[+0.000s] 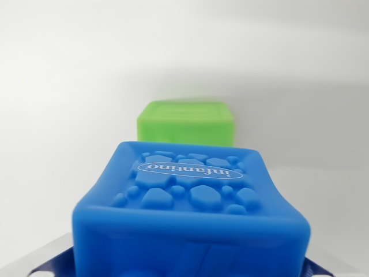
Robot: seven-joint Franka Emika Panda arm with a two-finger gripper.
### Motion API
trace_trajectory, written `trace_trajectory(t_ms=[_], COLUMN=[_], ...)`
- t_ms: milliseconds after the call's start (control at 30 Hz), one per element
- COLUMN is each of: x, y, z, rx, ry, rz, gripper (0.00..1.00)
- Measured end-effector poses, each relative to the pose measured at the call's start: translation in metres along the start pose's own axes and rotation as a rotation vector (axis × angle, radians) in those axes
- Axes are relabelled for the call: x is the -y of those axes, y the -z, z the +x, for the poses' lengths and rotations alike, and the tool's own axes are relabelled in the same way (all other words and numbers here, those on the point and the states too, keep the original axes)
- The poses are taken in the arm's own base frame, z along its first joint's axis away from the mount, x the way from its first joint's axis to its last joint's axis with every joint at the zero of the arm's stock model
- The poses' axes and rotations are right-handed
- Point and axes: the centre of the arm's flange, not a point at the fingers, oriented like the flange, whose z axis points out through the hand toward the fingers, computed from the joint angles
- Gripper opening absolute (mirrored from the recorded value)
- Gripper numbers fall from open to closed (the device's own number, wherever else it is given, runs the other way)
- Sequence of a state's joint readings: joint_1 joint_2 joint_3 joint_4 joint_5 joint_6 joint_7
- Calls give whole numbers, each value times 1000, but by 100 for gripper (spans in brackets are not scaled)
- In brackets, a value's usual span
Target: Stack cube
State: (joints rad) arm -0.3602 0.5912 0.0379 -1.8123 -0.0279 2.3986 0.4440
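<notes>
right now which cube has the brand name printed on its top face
The blue cube, the near one filling the bottom of the wrist view: its top reads "infantino" among raised pebble shapes. The green cube behind it shows no lettering.

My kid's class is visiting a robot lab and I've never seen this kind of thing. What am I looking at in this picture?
This one picture comes from a camera mounted on the wrist of a robot arm, so it looks out past the arm's claw. The big blue cube filling the lower part is a soft-looking toy block with raised pebble shapes and the word "infantino" on its top face, seen upside down. It sits very close to the camera. Grey and blue parts at the bottom corners, either side of it, are probably the claw, but whether it is gripping cannot be told. Beyond it, a green cube rests on a plain white surface. The job is stacking one cube on another.
</notes>
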Motion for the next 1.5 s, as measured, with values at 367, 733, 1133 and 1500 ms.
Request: trace_trajectory(t_ms=[367,733,1133,1500], x=[0,-1,-1,-1], y=[-23,-38,-44,-44], z=[-1,-1,-1,-1], rx=[2,2,0,0], ry=[0,0,0,0], rz=[0,0,1,1], gripper=[0,0,0,100])
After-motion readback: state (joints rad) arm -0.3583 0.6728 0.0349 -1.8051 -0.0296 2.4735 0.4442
